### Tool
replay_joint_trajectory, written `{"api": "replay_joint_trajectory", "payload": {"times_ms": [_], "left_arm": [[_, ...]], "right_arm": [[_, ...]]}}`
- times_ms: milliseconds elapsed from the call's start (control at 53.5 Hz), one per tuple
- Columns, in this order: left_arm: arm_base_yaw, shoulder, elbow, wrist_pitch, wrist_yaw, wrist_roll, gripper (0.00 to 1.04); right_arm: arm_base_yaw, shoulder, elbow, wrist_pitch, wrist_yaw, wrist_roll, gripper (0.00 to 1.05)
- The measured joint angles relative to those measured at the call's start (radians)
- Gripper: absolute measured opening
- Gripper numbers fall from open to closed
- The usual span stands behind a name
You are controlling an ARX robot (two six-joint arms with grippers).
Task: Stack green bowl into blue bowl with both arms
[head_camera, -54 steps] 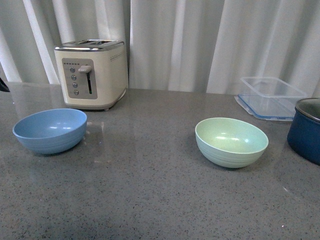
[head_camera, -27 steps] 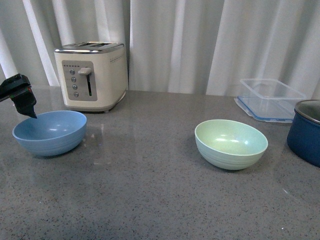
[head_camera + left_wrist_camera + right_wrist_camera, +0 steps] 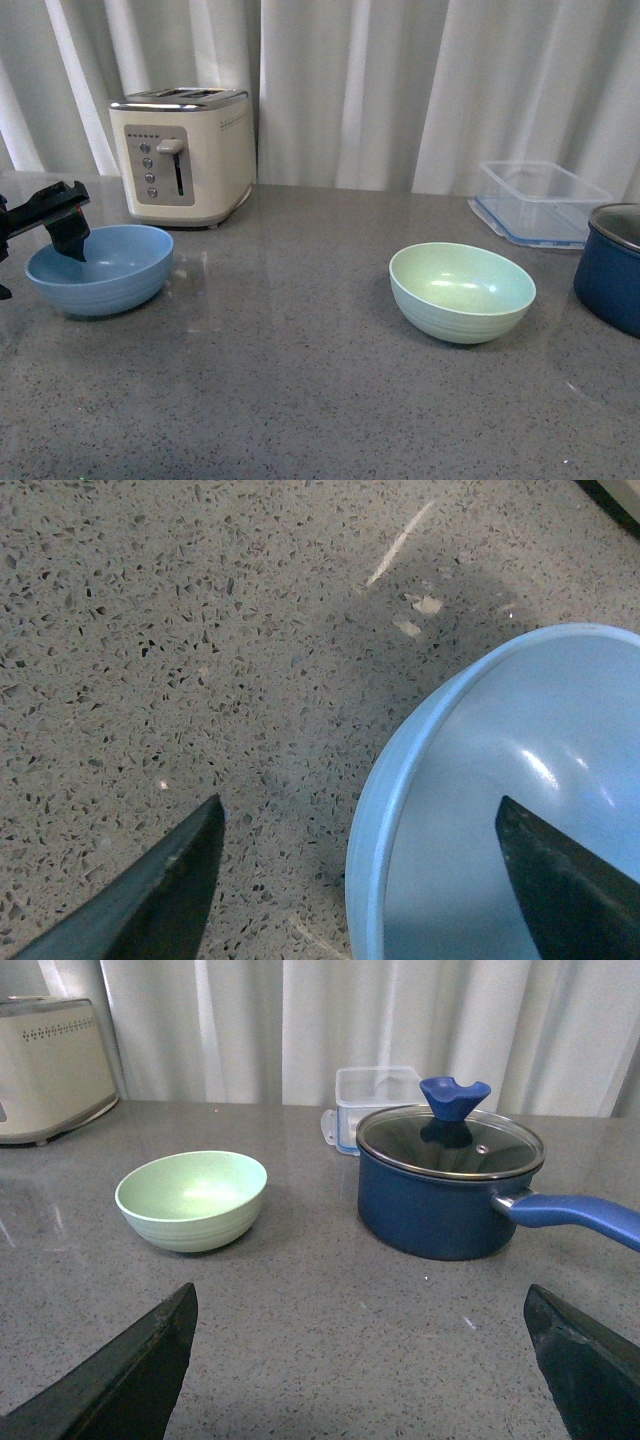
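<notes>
Having been brought in over the last second, the left fingers [image 3: 72, 240] are spread wide astride the rim of the blue bowl [image 3: 110, 275], nothing gripped yet. The green bowl [image 3: 462, 290] is left untouched on the table [image 3: 300, 400], well apart, with the right fingers [image 3: 130, 1380] open and empty.

Grey speckled countertop [image 3: 300, 390] before me carries five items, all upright: blue bowl [image 3: 110, 275] at my left, cream toaster [image 3: 185, 155] behind it, green bowl [image 3: 462, 292] right of centre, clear container [image 3: 540, 197] rear right, navy pot [image 3: 612, 265] far right.

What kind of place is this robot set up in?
Probably a kitchen, or a mock-up of one: a cream toaster, a lidded navy pot and a clear food container stand on a speckled grey stone countertop.
</notes>
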Motion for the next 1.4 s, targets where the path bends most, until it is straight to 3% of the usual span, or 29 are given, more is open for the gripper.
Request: {"api": "replay_joint_trajectory", "payload": {"times_ms": [486,785,1140,1402], "left_arm": [[-0.001,0.021,0.026,-0.018,0.029,0.017,0.04],[-0.050,-0.050,0.027,-0.029,0.060,0.020,0.04],[-0.335,-0.061,0.069,-0.042,0.006,0.058,0.04],[-0.394,0.013,0.098,-0.051,-0.051,0.066,0.04]], "right_arm": [[0.000,0.000,0.000,0.000,0.000,0.000,0.95],[0.000,0.000,0.000,0.000,0.000,0.000,0.95],[0.000,0.000,0.000,0.000,0.000,0.000,0.95],[0.000,0.000,0.000,0.000,0.000,0.000,0.95]]}}
